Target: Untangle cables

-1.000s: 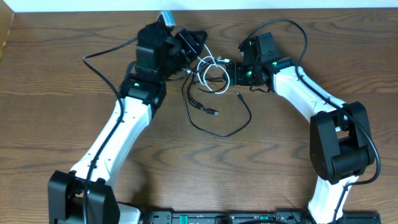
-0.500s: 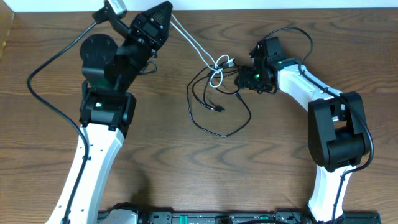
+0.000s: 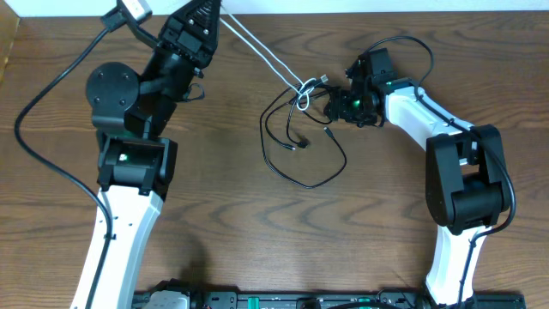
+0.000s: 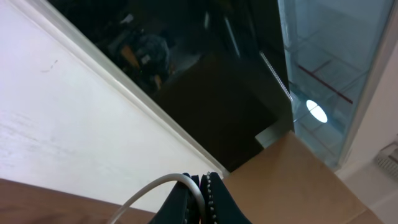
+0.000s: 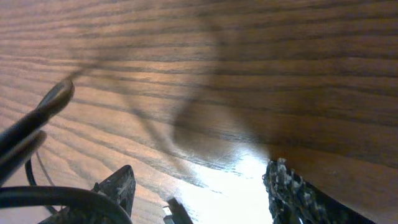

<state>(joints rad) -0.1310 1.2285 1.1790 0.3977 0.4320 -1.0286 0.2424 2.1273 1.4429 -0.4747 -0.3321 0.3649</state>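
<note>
The white cable runs taut from my left gripper at the table's back edge down to a small knot-like loop. In the left wrist view my left gripper is shut on the white cable. The black cable lies in loose loops on the table, crossing the white loop. My right gripper sits low just right of the tangle. In the right wrist view its fingers are apart, with a small black plug end between them and black cable at lower left.
The wooden table ends at a white wall along the back. The left arm's thick black wire arcs over the table's left side. The right arm's own wire loops behind its wrist.
My left gripper has risen and swung back and to the left with the white cable, pulling it straight. The tangle shifted slightly. My right gripper moved a little to the right.
</note>
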